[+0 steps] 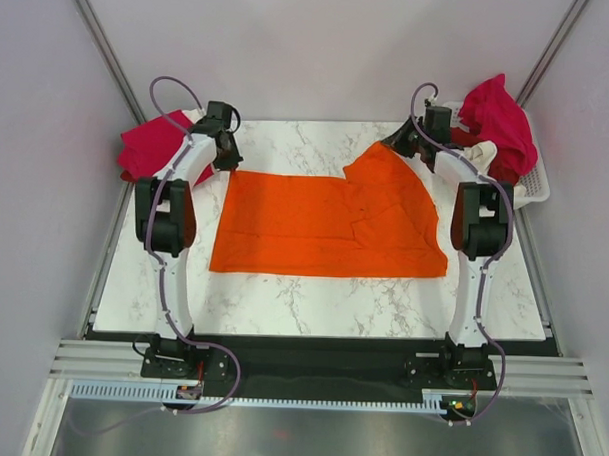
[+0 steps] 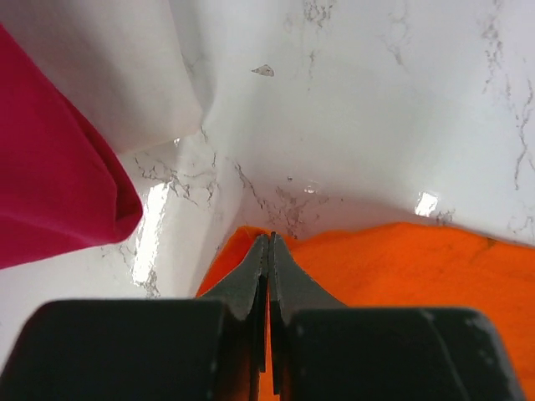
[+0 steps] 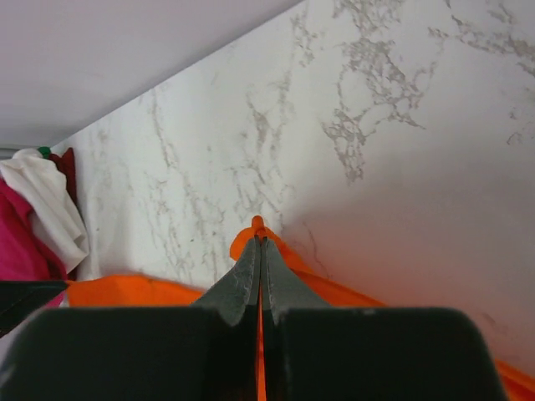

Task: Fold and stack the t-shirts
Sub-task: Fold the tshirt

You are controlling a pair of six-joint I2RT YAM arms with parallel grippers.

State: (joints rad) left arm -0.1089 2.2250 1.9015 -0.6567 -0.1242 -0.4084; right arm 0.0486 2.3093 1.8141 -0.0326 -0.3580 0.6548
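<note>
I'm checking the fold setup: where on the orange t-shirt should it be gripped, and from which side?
By its two far corners, from above the far edge. The orange t-shirt is partly lifted and creased on its right part, and lifting both corners should keep the fold even. The left end effector and right end effector are each shut on one.

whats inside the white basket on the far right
The white basket holds a crimson-pink t-shirt heaped on top, with a white cloth poking out beside it and a dark red edge next to that. Anything lower down is covered by the pile.
</note>
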